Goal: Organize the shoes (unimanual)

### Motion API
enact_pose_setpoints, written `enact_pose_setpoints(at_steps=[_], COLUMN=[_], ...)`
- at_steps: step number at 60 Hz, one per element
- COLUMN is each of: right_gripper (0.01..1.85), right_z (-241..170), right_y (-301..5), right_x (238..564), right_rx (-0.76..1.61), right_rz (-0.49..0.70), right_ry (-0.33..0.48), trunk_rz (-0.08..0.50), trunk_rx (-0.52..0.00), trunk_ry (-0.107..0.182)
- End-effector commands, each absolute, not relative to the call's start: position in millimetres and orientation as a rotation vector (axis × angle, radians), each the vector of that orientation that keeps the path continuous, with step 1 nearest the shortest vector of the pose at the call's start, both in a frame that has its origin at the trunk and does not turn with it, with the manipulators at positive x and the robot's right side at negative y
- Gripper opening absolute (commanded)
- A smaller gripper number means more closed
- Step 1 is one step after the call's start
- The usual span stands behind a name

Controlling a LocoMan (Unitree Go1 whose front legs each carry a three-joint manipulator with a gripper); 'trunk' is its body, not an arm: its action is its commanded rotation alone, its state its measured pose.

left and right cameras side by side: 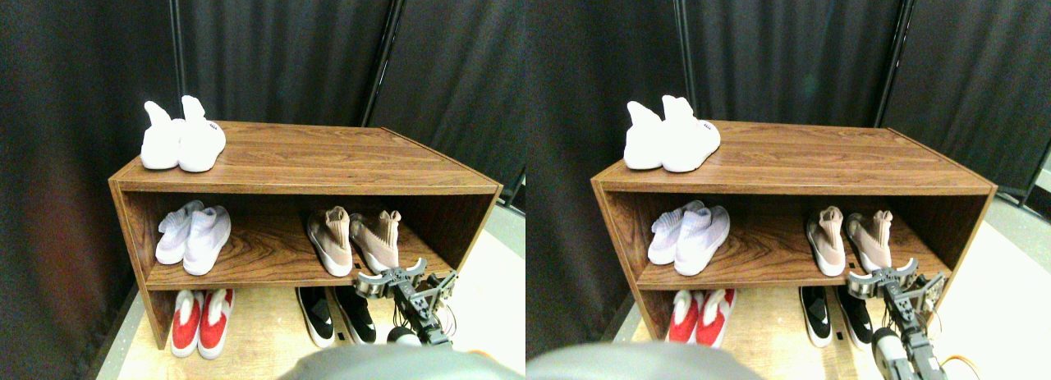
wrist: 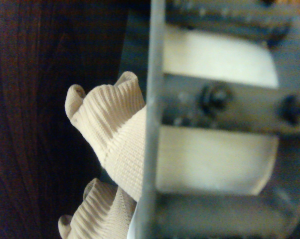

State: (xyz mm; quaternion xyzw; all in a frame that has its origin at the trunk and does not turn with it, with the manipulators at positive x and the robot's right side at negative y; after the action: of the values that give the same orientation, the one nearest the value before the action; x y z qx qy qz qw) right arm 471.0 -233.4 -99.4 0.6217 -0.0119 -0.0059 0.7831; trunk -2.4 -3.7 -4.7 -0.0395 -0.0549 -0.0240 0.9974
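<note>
I see the tan pair point(left and right cameras side by side: 355, 239) sitting centre-right in the left half, on the middle shelf point(left and right cameras side by side: 263, 269), with my right gripper point(left and right cameras side by side: 400, 278) just in front of the nearer shoe's toe at the shelf's front edge; I can't tell whether its jaws are open or shut. The risk, as I judge it, is clipping that edge or shoving the shoe into its mate. There's bare board to the left, little room by the right side wall point(left and right cameras side by side: 475, 224).

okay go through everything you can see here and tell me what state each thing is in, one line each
Tan-beige pair: side by side on the middle shelf's right, not gripped.
White pair: together on the rack's top, left end.
Pale pair: middle shelf, left, together.
Red and white pair: floor level, left.
Black pair: floor level, right.
Right tool: in front of the tan-beige pair, holding nothing.
</note>
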Motion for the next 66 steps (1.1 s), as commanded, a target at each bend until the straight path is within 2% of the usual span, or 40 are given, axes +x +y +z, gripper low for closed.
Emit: enact_pose_setpoints(at_steps=[1,14,29,42,46,48,49,52,55,59,63,66], right_gripper=[1.62,1.54,1.55,1.43,1.15,0.86,0.86,0.44,0.19,0.06,0.06,0.06], right_z=[-91,-82,-72,-55,-46,-41,-41,-37,-33,-29,-26,-25], right_y=[-234,-235,-240,-267,-277,-282,-282,-288,-290,-294,-295,-297], right_x=[465,448,422,399,394,393,393,393,394,397,399,403], right_rx=[1.35,1.376,1.389,1.322,1.223,1.205,1.205,1.237,1.25,1.228,1.203,1.182], right_rz=[0.025,0.077,0.122,0.154,0.14,0.112,0.112,0.07,0.034,0.04,0.021,0.019], right_ry=[-0.05,-0.064,-0.101,-0.157,-0.222,-0.254,-0.254,-0.318,-0.367,-0.38,-0.426,-0.43], trunk_rz=[-0.04,-0.048,-0.061,-0.063,-0.063,-0.064,-0.065,-0.065,-0.065,-0.065,-0.063,-0.062], trunk_rx=[-0.091,-0.086,-0.076,-0.073,-0.073,-0.073,-0.073,-0.073,-0.073,-0.074,-0.075,-0.077], trunk_ry=[-0.096,-0.096,-0.097,-0.099,-0.099,-0.1,-0.101,-0.102,-0.102,-0.102,-0.101,-0.099])
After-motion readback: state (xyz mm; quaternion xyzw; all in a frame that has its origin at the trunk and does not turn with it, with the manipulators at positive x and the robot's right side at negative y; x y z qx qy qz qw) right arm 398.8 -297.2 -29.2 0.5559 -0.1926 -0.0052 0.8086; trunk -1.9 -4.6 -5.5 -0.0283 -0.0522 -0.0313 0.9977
